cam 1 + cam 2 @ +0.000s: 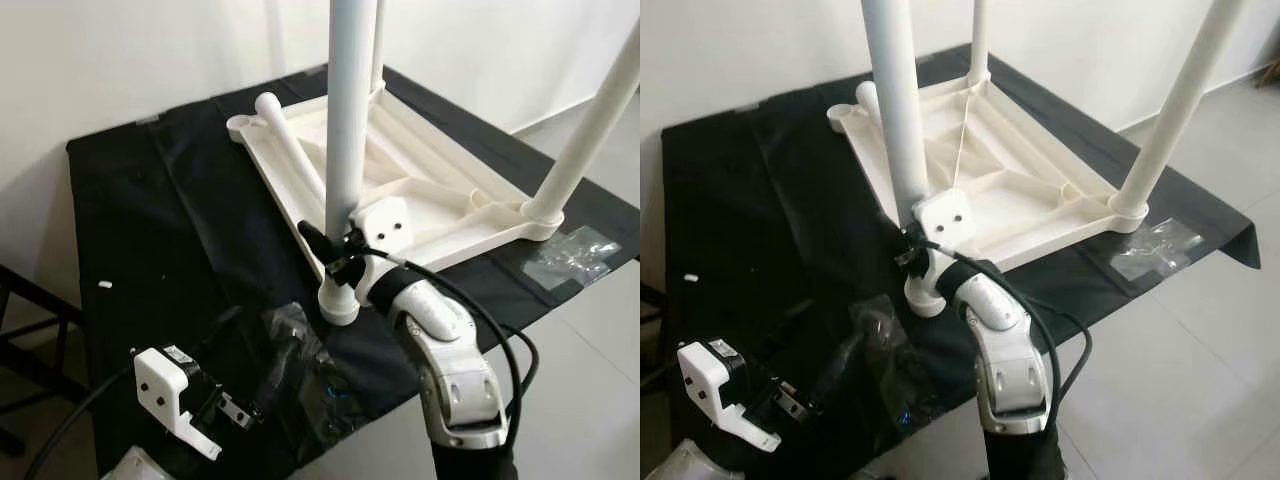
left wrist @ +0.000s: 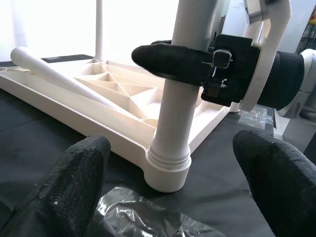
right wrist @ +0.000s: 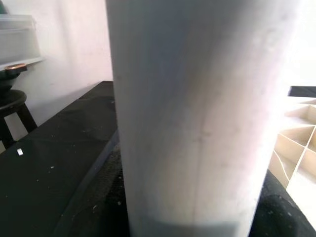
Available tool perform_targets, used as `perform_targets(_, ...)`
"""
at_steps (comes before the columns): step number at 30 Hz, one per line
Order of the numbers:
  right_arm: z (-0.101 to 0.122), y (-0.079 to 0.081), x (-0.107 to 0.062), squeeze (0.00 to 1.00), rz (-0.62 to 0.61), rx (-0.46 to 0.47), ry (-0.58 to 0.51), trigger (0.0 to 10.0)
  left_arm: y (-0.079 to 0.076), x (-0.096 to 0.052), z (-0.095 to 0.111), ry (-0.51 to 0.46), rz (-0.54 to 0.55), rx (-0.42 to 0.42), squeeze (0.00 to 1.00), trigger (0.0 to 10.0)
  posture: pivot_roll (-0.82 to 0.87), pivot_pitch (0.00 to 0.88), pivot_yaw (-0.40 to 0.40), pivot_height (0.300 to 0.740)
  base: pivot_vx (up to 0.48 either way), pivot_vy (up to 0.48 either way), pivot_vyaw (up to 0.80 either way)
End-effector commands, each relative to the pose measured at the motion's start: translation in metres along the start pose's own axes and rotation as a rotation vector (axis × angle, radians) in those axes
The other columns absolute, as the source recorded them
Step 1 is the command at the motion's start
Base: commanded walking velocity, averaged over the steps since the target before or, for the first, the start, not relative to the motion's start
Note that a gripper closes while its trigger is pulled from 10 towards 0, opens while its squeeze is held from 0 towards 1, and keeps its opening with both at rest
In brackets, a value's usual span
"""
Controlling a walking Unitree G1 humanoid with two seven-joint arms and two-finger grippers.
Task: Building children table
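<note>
on the black cloth-covered table in the left eye view sits the white plastic kids' tabletop, flipped upside down so its ribbed underside faces up. three legs stand upright in its corner sockets: the near leg at the front corner, the right leg and the far leg at the back. a fourth leg lies loose across the tabletop's underside, tilted against the rim. the right gripper is clamped around the near leg low down, just above its socket. the left gripper hovers low over the front of the table, near a crinkled clear plastic bag. another clear plastic bag lies on the cloth beside the right leg's corner.

right eye view is the same setup, with the right gripper's silver arm reaching up from the bottom to that near leg.

left wrist view looks between its own two black fingers, which are spread wide apart with nothing between them, straight at the near leg's socket, with the right gripper's finger wrapped around the leg above it.

right wrist view is mostly the near leg, super close up, with the black cloth and a dark stool off to the side.
</note>
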State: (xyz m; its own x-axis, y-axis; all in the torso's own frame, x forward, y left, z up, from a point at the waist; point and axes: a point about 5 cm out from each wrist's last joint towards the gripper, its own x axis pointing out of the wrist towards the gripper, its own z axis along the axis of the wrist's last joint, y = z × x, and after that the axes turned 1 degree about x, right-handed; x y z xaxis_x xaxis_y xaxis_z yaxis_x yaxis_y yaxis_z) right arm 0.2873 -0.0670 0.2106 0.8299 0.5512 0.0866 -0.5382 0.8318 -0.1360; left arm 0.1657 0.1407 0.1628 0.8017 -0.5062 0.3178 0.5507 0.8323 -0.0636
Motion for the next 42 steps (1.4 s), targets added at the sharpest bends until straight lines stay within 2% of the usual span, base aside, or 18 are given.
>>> perform_targets(1, -0.034, -0.007, 0.001, 0.0, -0.027, 0.035, 0.176, 0.0, 0.003, -0.003, -0.004, 0.027, 0.005, -0.006, 0.0, 10.0, -0.03, 0.201, 0.047, 0.74, 0.0, 0.0, 0.0)
perform_targets(3, -0.034, -0.007, 0.001, 0.0, -0.027, 0.035, 0.176, 0.0, 0.003, -0.003, -0.004, 0.027, 0.005, -0.006, 0.0, 10.0, -0.03, 0.201, 0.047, 0.74, 0.0, 0.0, 0.0)
perform_targets(4, -0.033, -0.01, 0.003, 0.0, -0.031, 0.029, 0.175, 2.7, 0.003, -0.003, -0.004, 0.026, 0.007, -0.004, 0.0, 10.0, -0.03, 0.201, 0.047, 0.74, 0.0, 0.0, 0.0)
perform_targets(6, -0.033, -0.01, 0.003, 0.0, -0.031, 0.029, 0.175, 2.7, 0.003, -0.003, -0.004, 0.026, 0.007, -0.004, 0.0, 10.0, -0.03, 0.201, 0.047, 0.74, 0.0, 0.0, 0.0)
perform_targets(7, -0.032, -0.012, 0.004, 0.0, -0.041, 0.025, 0.174, 4.7, 0.004, -0.003, -0.004, 0.025, 0.012, -0.001, 0.0, 10.0, -0.03, 0.2, 0.05, 0.74, 0.0, 0.0, 0.0)
perform_targets(8, -0.032, -0.012, 0.004, 0.0, -0.041, 0.025, 0.174, 4.7, 0.004, -0.003, -0.004, 0.025, 0.012, -0.001, 0.0, 10.0, -0.03, 0.2, 0.05, 0.74, 0.0, 0.0, 0.0)
perform_targets(9, -0.026, -0.012, 0.008, 1.0, 0.002, 0.038, 0.144, 10.0, 0.004, -0.002, -0.003, 0.025, 0.014, 0.0, 0.0, 10.0, -0.03, 0.201, 0.052, 0.74, 0.0, 0.0, 0.0)
perform_targets(11, -0.01, -0.011, 0.018, 1.0, 0.172, 0.068, 0.065, 10.0, 0.004, -0.002, -0.004, 0.025, 0.011, -0.002, 0.0, 10.0, -0.03, 0.202, 0.053, 0.74, 0.0, 0.0, 0.0)
perform_targets(12, -0.01, -0.011, 0.018, 1.0, 0.172, 0.068, 0.065, 10.0, 0.004, -0.002, -0.004, 0.025, 0.011, -0.002, 0.0, 10.0, -0.03, 0.202, 0.053, 0.74, 0.0, 0.0, 0.0)
perform_targets(14, 0.003, -0.012, 0.022, 1.0, 0.343, 0.061, 0.012, 10.0, 0.004, -0.001, -0.004, 0.024, 0.009, -0.003, 0.0, 10.0, -0.02, 0.205, 0.049, 0.74, 0.0, 0.0, 0.0)
perform_targets(15, 0.003, -0.012, 0.022, 1.0, 0.343, 0.061, 0.012, 10.0, 0.004, -0.001, -0.004, 0.024, 0.009, -0.003, 0.0, 10.0, -0.02, 0.205, 0.049, 0.74, 0.0, 0.0, 0.0)
perform_targets(17, 0.013, -0.019, 0.021, 1.0, 0.55, -0.02, -0.009, 10.0, 0.004, -0.001, -0.003, 0.022, 0.01, -0.002, 0.0, 10.0, -0.02, 0.208, 0.048, 0.74, 0.0, 0.0, 0.0)
perform_targets(20, 0.016, -0.022, 0.02, 0.92, 0.65, -0.07, -0.008, 10.0, 0.003, -0.001, -0.002, 0.02, 0.013, -0.001, 0.0, 10.0, 0.0, 0.215, 0.048, 0.74, 0.0, 0.0, 0.0)
perform_targets(21, 0.017, -0.027, 0.022, 0.0, 0.715, -0.091, 0.007, 10.0, 0.003, -0.001, -0.002, 0.019, 0.014, 0.0, 0.0, 10.0, 0.01, 0.216, 0.051, 0.74, 0.0, 0.0, 0.0)
perform_targets(25, 0.02, -0.04, 0.031, 0.0, 0.805, -0.086, 0.026, 10.0, 0.001, -0.003, -0.001, 0.021, 0.015, -0.001, 0.0, 10.0, 0.03, 0.218, 0.051, 0.74, 0.0, 0.0, 0.0)
perform_targets(34, 0.03, -0.054, 0.048, 0.0, 0.93, -0.065, 0.042, 10.0, -0.004, -0.007, 0.001, 0.03, 0.016, -0.002, 0.0, 10.0, 0.06, 0.236, 0.046, 0.74, 0.0, 0.0, 0.0)
perform_targets(35, 0.032, -0.054, 0.05, 0.0, 0.958, -0.063, 0.04, 0.0, -0.005, -0.007, 0.001, 0.03, 0.017, -0.003, 0.0, 10.0, 0.06, 0.236, 0.041, 0.74, 0.0, 0.0, 0.0)
perform_targets(42, 0.037, -0.055, 0.051, 0.0, 1.024, -0.07, 0.042, 0.0, -0.007, -0.009, 0.002, 0.033, 0.018, -0.005, 0.0, 10.0, 0.06, 0.238, 0.036, 0.74, 0.0, 0.0, 0.0)
